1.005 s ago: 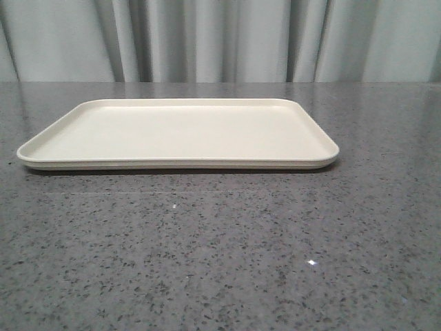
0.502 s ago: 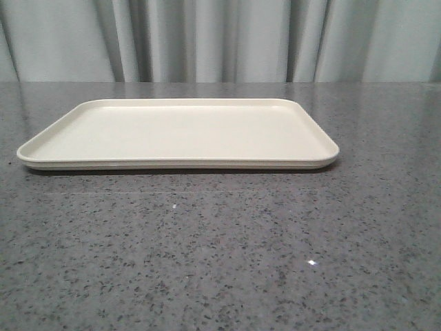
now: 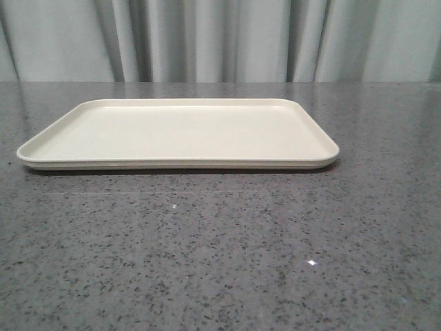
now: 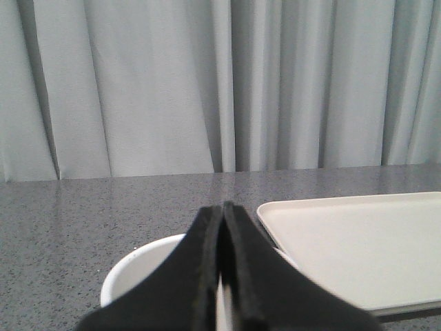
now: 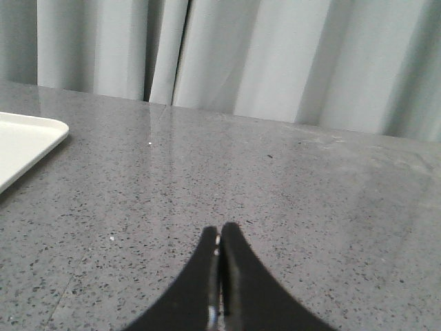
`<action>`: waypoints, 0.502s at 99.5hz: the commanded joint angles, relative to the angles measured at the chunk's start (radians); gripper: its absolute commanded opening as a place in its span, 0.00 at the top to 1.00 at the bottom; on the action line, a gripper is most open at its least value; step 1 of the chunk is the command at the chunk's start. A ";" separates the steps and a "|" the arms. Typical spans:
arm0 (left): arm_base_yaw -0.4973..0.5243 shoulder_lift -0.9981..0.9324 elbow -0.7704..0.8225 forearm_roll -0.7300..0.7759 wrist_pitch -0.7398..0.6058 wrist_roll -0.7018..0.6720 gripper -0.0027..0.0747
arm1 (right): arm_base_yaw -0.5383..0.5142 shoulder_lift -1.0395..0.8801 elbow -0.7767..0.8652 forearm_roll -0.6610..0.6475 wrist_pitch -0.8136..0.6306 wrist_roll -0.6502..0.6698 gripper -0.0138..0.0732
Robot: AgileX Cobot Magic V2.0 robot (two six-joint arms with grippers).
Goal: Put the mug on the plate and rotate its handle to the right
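Observation:
The cream-white plate (image 3: 179, 131) lies empty on the grey table in the front view, where neither the mug nor any gripper shows. In the left wrist view my left gripper (image 4: 222, 207) is shut, its black fingers pressed together above the white mug's (image 4: 131, 272) open rim. The mug stands on the table just beside the plate's (image 4: 358, 241) near corner. Its handle and printed face are hidden. In the right wrist view my right gripper (image 5: 220, 229) is shut and empty over bare table, with a corner of the plate (image 5: 21, 141) off to one side.
The speckled grey stone table (image 3: 227, 262) stretches all around the plate. A pale grey curtain (image 3: 220, 41) hangs behind the table's far edge.

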 commanded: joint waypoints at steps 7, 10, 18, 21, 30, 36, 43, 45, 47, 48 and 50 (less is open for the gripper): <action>0.000 -0.028 0.008 -0.011 -0.118 -0.004 0.99 | 0.000 -0.019 0.000 -0.009 -0.102 0.000 0.97; 0.000 -0.028 0.007 -0.013 -0.132 -0.004 0.99 | 0.000 -0.019 -0.001 -0.007 -0.115 0.002 0.97; 0.000 -0.028 -0.001 -0.013 -0.175 -0.004 0.99 | 0.000 -0.018 -0.002 0.029 -0.130 0.011 0.97; 0.000 -0.028 -0.004 -0.013 -0.187 -0.004 0.99 | 0.000 -0.018 -0.002 0.051 -0.138 0.017 0.97; 0.000 -0.028 -0.032 -0.013 -0.189 -0.004 0.99 | 0.000 -0.018 -0.002 0.126 -0.151 0.018 0.97; 0.000 -0.028 -0.061 -0.023 -0.177 -0.004 0.99 | 0.000 -0.018 -0.010 0.164 -0.159 0.018 0.97; 0.000 -0.028 -0.104 -0.032 -0.145 -0.004 0.99 | 0.000 -0.018 -0.036 0.186 -0.159 0.018 0.97; 0.000 -0.028 -0.114 -0.032 -0.127 -0.004 0.99 | 0.000 -0.018 -0.044 0.187 -0.157 0.018 0.97; 0.000 -0.028 -0.129 -0.032 -0.107 -0.004 0.99 | 0.000 -0.018 -0.057 0.187 -0.157 0.018 0.97; 0.000 -0.028 -0.140 -0.032 -0.100 -0.004 0.99 | 0.000 -0.017 -0.065 0.187 -0.157 0.018 0.97; 0.000 -0.028 -0.157 -0.032 -0.077 -0.004 0.99 | 0.000 -0.017 -0.079 0.187 -0.157 0.018 0.97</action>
